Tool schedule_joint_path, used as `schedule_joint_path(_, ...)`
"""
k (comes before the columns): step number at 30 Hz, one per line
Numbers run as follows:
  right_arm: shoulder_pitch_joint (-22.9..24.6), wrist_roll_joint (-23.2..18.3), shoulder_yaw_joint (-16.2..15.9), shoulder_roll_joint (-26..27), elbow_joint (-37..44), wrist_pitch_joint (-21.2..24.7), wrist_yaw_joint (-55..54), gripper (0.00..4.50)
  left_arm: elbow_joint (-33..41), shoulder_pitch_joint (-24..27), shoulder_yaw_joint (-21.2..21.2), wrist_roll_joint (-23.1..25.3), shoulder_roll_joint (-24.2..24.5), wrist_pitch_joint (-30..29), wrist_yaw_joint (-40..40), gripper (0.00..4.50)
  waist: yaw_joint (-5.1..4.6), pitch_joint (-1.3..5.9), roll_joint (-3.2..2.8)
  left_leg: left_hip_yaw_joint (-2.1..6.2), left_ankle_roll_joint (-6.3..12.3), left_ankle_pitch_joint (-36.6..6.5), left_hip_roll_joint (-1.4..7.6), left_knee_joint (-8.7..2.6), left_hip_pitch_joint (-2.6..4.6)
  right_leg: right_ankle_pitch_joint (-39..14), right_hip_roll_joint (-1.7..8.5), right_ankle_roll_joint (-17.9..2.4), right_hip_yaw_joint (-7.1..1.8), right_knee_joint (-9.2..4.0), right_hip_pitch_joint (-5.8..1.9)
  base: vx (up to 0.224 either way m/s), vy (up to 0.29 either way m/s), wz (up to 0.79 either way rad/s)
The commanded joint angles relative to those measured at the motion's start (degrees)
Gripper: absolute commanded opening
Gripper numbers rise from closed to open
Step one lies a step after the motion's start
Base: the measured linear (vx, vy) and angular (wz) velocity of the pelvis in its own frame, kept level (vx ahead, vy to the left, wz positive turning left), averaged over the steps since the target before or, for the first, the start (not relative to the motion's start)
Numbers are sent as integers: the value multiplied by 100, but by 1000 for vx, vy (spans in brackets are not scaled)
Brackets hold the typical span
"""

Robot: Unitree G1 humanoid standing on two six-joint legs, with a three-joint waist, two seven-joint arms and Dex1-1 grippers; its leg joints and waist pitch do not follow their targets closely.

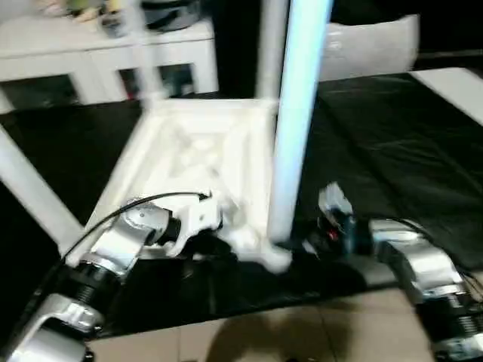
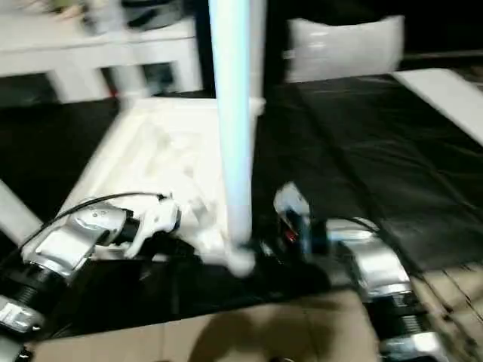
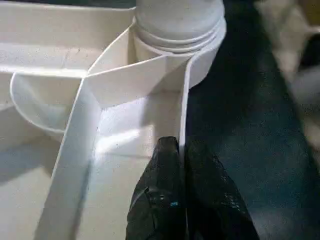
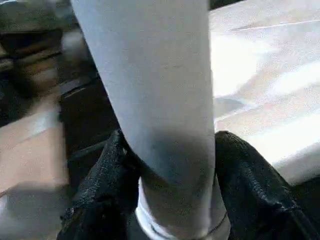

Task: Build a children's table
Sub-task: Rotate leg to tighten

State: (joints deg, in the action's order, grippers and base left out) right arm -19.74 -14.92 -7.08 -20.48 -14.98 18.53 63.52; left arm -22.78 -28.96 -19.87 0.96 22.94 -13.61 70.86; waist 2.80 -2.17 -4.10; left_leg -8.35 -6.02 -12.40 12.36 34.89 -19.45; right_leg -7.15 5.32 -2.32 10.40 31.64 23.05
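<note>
The children's table lies upside down on a black cloth: the white tabletop (image 1: 196, 151) shows its ribbed underside. A long white leg (image 1: 298, 113) stands upright in the near corner socket (image 3: 175, 30). My right gripper (image 4: 170, 165) is shut on this leg just above the socket, one black finger on each side. My left gripper (image 3: 182, 150) is shut on the tabletop's thin near rim, close to that corner. Another leg (image 1: 272, 45) rises at the far corner, and one (image 1: 30, 188) slants off at the left.
The black cloth (image 1: 377, 151) covers the work surface, with tan floor (image 1: 302, 332) in front of it. At the back stand a low white piece of furniture (image 1: 98, 45) carrying small items and a white bag (image 1: 370, 45). A white board (image 1: 453, 87) lies at the right.
</note>
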Motion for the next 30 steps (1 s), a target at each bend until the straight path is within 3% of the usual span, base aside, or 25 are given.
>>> schedule_joint_path(1,-217,236,-53,600,-352,-3,-1245,198,405,-24,-174,-391,-772,-229,-327,0,-93,301,78,-59,330,-1559,-98,-285,-35,-3785,212,621,55,-748,-344,0,0,0)
schedule_joint_path(2,-237,264,-33,658,-395,-24,-1368,198,386,-37,-163,-384,-825,-251,-396,0,-261,287,48,-31,345,-1737,-52,-280,-63,-3730,198,712,168,-816,-387,0,0,0)
schedule_joint_path(3,-237,264,-33,658,-395,-24,-1368,197,386,-37,-163,-384,-825,-251,-396,0,-310,296,-21,17,338,-1907,14,-310,-41,-3638,217,693,218,-808,-437,0,0,0)
schedule_joint_path(4,-292,302,29,796,-494,-21,-1655,197,338,-70,-142,-357,-944,-311,-544,0,-415,286,-83,176,370,-2430,282,-499,-151,-3173,264,602,141,-566,-622,0,0,0)
schedule_joint_path(5,-309,311,42,831,-520,-21,-1724,196,319,-83,-139,-347,-976,-319,-583,0,-410,295,-120,267,386,-2721,463,-627,-193,-2727,302,467,-33,-254,-690,0,0,0)
schedule_joint_path(6,-360,341,81,935,-600,-23,-1934,196,261,-120,-127,-316,-1073,-344,-703,0,-452,224,50,247,221,-3264,406,-707,-56,-2566,357,171,-327,-229,-521,0,0,0)
schedule_joint_path(7,-482,437,174,1156,-759,4,-2451,196,143,-215,-86,-234,-1283,-397,-1016,0,-518,143,227,-114,152,-2603,-283,-1,376,-4773,253,714,179,-995,56,0,0,0)
schedule_joint_path(8,-626,585,247,1361,-942,-15,-3016,196,6,-325,-12,-168,-1514,-443,-1390,0,-647,69,224,-213,234,-2382,-413,304,543,-5462,175,989,570,-1310,271,0,0,0)
schedule_joint_path(9,-626,585,247,1361,-942,-15,-3016,196,6,-325,-12,-168,-1514,-443,-1390,0,-802,141,158,-188,291,-2362,-383,328,366,-5381,75,1324,876,-1320,64,0,0,0)
schedule_joint_path(10,-741,739,299,1516,-1088,-31,-3481,196,-55,-391,46,-116,-1671,-515,-1656,0,-825,223,-61,195,293,-2621,213,-135,-316,-3914,289,1455,726,-497,-878,-2,25,-45)
schedule_joint_path(11,-815,839,347,1621,-1188,-50,-3773,196,-95,-453,120,-84,-1814,-594,-1902,0,-355,193,-124,495,146,-3570,675,-765,-503,-1611,416,254,-374,754,-857,52,53,-25)
schedule_joint_path(12,-841,882,369,1652,-1233,-135,-3855,196,-153,-507,190,-54,-1902,-610,-2107,0,-222,180,-242,274,235,-3674,543,-905,-170,-1286,203,67,-445,839,-485,52,53,-25)
schedule_joint_path(13,-840,902,394,1658,-1240,-205,-3880,196,-184,-534,228,-34,-1944,-612,-2212,0,-516,254,318,250,44,-2810,-63,-217,-61,-3639,481,525,-591,118,-520,6,-10,-19)
schedule_joint_path(14,-840,902,394,1658,-1240,-205,-3880,196,-184,-534,228,-34,-1944,-612,-2212,0,-201,266,347,-18,117,-1100,-357,185,-53,-5348,629,912,-646,-294,-204,36,-11,-34)
schedule_joint_path(15,-739,737,511,1614,-1145,-355,-3665,250,-228,-545,193,75,-1868,-523,-2247,0,-204,297,444,62,223,-651,-311,130,-322,-5025,664,881,-687,-167,-435,36,-11,-34)
schedule_joint_path(16,-654,633,561,1543,-1053,-404,-3469,264,-239,-529,138,142,-1768,-444,-2189,0,-99,386,306,165,267,207,-212,-87,-503,-3118,511,501,-667,52,-585,71,-21,-13)
schedule_joint_path(17,-576,556,593,1462,-971,-454,-3280,264,-247,-510,108,186,-1683,-386,-2149,0,-101,445,234,168,391,852,-176,-62,-370,-1075,311,-27,-628,231,-446,57,-14,0)
schedule_joint_path(18,-576,556,593,1462,-971,-454,-3280,270,-247,-510,108,186,-1683,-386,-2149,0,-140,461,199,184,439,1220,-174,-44,-387,-247,268,-345,-601,328,-478,57,-14,0)
schedule_joint_path(19,-450,502,599,1262,-858,-592,-2927,284,-313,-490,100,276,-1553,-234,-2079,0,-79,478,135,156,737,1635,-153,-30,-309,992,215,-1031,-550,361,-458,0,0,0)
schedule_joint_path(21,-387,501,595,1133,-811,-668,-2755,308,-358,-487,95,330,-1479,-169,-2023,0,-35,468,147,130,924,1486,-149,-47,-305,1053,216,-1264,-549,346,-471,0,0,0)
schedule_joint_path(22,-312,495,558,956,-745,-737,-2515,312,-385,-473,79,379,-1384,-73,-1944,0,7,467,128,120,1040,1252,-119,-63,-276,804,242,-1384,-549,315,-456,0,0,0)
schedule_joint_path(26,-171,411,511,574,-581,-872,-1917,330,-377,-432,30,372,-1168,124,-1676,0,82,414,119,112,993,538,-18,-144,-239,-305,285,-1298,-551,189,-461,0,0,0)
schedule_joint_path(28,-102,284,527,345,-440,-869,-1506,360,-359,-407,-49,353,-999,252,-1458,0,106,406,126,104,942,333,-17,-163,-227,-494,292,-1258,-566,165,-459,0,0,0)
schedule_joint_path(30,-30,126,491,-6,-242,-810,-896,364,-381,-381,-171,361,-775,563,-1099,0,119,393,128,98,897,175,-14,-187,-241,-654,294,-1213,-567,142,-467,0,0,0)
